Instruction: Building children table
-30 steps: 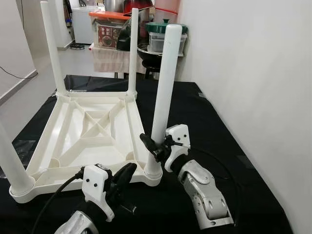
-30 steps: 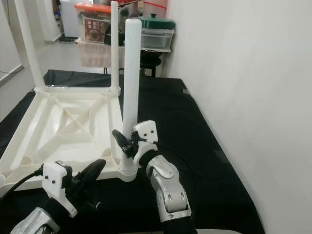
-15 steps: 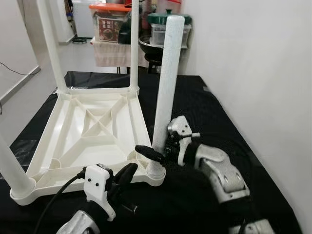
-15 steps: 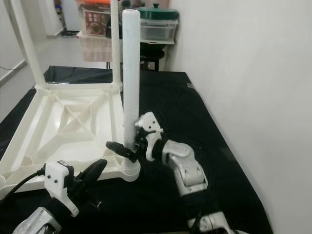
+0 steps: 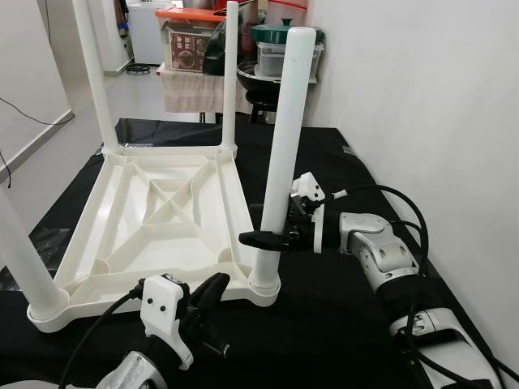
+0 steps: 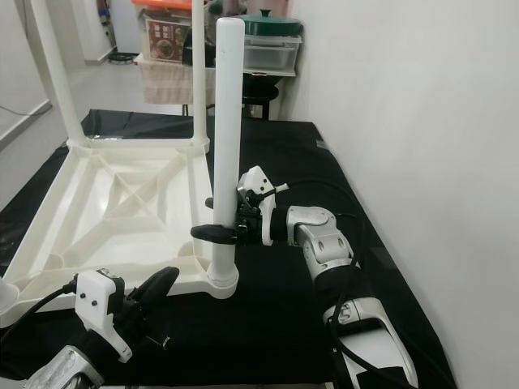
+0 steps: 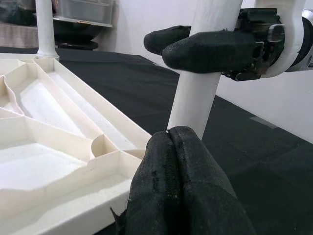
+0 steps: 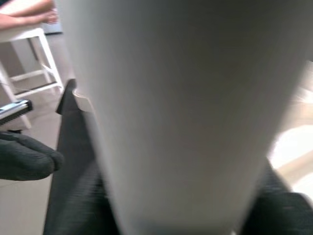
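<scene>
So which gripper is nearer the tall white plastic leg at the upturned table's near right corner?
Right. The right gripper is clamped around the tall white plastic leg low down; the left gripper, shut, sits in front of its base.

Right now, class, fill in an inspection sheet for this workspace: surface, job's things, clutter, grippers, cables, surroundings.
Surface: black cloth under everything.
Job's things: white table top lying upside down; near right leg upright in its corner socket, other legs standing too.
Clutter: nothing seen on the cloth.
Grippers: right gripper clamped around the near right leg low down; left gripper shut, empty, beside the table's near edge.
Cables: black cable looping over the right arm; another along the left.
Surroundings: white wall on the right; storage boxes behind.
</scene>
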`<state>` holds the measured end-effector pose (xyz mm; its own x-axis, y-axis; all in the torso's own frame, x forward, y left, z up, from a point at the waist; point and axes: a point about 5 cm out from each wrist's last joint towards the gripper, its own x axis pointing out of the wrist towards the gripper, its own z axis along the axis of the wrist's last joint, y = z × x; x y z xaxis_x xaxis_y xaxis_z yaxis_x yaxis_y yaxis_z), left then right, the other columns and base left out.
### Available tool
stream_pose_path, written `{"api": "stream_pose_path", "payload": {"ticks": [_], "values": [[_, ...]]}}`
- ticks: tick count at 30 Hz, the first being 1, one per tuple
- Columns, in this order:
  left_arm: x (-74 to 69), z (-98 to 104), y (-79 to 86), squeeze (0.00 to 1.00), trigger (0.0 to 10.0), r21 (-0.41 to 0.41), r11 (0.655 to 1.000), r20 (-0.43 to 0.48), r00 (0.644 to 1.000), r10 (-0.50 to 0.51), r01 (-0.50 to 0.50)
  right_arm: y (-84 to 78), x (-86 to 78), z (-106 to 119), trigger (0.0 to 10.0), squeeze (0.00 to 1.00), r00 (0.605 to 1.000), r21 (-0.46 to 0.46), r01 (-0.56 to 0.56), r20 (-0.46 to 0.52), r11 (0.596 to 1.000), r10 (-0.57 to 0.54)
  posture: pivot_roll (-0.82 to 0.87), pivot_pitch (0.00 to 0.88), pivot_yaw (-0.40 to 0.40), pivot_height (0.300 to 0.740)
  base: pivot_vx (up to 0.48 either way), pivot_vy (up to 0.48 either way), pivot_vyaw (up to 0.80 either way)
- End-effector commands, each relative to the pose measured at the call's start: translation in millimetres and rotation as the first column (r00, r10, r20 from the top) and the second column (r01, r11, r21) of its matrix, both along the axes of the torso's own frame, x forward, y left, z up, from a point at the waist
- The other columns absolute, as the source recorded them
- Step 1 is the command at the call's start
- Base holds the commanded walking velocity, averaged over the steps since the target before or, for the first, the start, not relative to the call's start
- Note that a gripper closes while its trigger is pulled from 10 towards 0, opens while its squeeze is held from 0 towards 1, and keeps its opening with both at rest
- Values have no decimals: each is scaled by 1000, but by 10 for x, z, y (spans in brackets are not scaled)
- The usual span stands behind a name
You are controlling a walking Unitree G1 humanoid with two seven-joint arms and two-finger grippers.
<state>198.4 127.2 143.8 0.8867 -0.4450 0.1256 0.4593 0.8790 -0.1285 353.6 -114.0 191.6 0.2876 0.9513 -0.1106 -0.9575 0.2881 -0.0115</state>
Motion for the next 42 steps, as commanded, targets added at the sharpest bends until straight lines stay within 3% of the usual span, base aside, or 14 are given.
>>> {"api": "stream_pose_path", "payload": {"ticks": [1, 12, 13, 14, 15, 17, 26, 27, 29, 30, 31, 35, 36, 42], "values": [[-13, -26, -8, 0, 8353, 4, 1000, -6, 1000, 1, -1, -45, 15, 89, 0, 0, 1000, 35, -3, 30, 999, 2, 56, 0, -103, 740, 0, 0, 0], [-40, -16, -18, 0, 8431, 1, 1000, -5, 1000, -2, 2, -34, -179, -256, 0, 0, 993, 18, 114, -35, 993, -113, 48, 0, -112, 740, 0, 0, 0], [-50, -10, -14, 0, 8353, 1, 1000, -5, 1000, -2, 2, 76, -256, -424, 0, 0, 965, -12, 255, -58, 967, -255, 44, 0, -113, 740, 0, 0, 0], [-57, -3, -5, 0, 8314, 1, 1000, -5, 1000, -2, 2, 274, -426, -620, 0, 0, 865, -22, 490, -113, 872, -489, 38, 0, -106, 740, 0, 0, 0], [-57, -3, -5, 0, 8314, 1, 1000, -5, 1000, -2, 2, 274, -426, -620, 0, 0, 865, -22, 490, -113, 872, -489, 38, 0, -106, 740, 0, 0, 0], [-59, 4, 10, 0, 8235, 2, 1000, -5, 1000, -1, 1, 488, -703, -773, 0, 0, 714, -53, 679, -183, 732, -676, 34, 0, -94, 740, 0, 0, 0], [-54, 3, 20, 0, 8471, -2, 1000, -8, 1000, -8, 8, 519, -609, -724, 0, 0, 753, -57, 651, -77, 757, -653, 43, 0, -99, 740, 0, 0, 0], [-53, 4, 23, 0, 8392, 2, 1000, -6, 1000, -2, 2, 536, -630, -727, 2941, 0, 754, -74, 649, -74, 757, -653, 43, 0, -99, 740, 0, 0, 0], [-53, 4, 23, 0, 8392, 2, 1000, -6, 1000, -2, 2, 536, -630, -727, 2941, 0, 754, -74, 649, -74, 757, -653, 43, 0, -99, 740, 0, 0, 0], [-48, 5, 25, 0, 8118, 4, 1000, -5, 1000, 2, -2, 543, -626, -701, 10000, 580, 762, -62, 636, -103, 769, -639, 43, 0, -101, 740, 0, 0, 0], [-45, 5, 27, 0, 8039, 5, 1000, -4, 1000, 4, -4, 565, -623, -634, 10000, 1000, 787, -30, 604, -133, 796, -602, 42, 0, -100, 740, 0, 0, 0], [-27, 3, 23, 0, 8196, 3, 1000, -4, 1000, 1, -1, 543, -555, -380, 10000, 1000, 903, 41, 427, -78, 903, -423, 45, 0, -99, 740, 0, 0, 0], [-22, 2, 19, 0, 8157, 3, 1000, -4, 1000, 0, 0, 458, -493, -317, 10000, 71, 936, 32, 351, -19, 936, -351, 47, 0, -100, 740, 0, 0, 0], [-21, 0, 14, 0, 8157, 3, 1000, -4, 1000, 0, 0, 162, -318, -213, 10000, 0, 977, -58, 205, 78, 977, -200, 53, 0, -94, 740, 0, 0, 0]]}}
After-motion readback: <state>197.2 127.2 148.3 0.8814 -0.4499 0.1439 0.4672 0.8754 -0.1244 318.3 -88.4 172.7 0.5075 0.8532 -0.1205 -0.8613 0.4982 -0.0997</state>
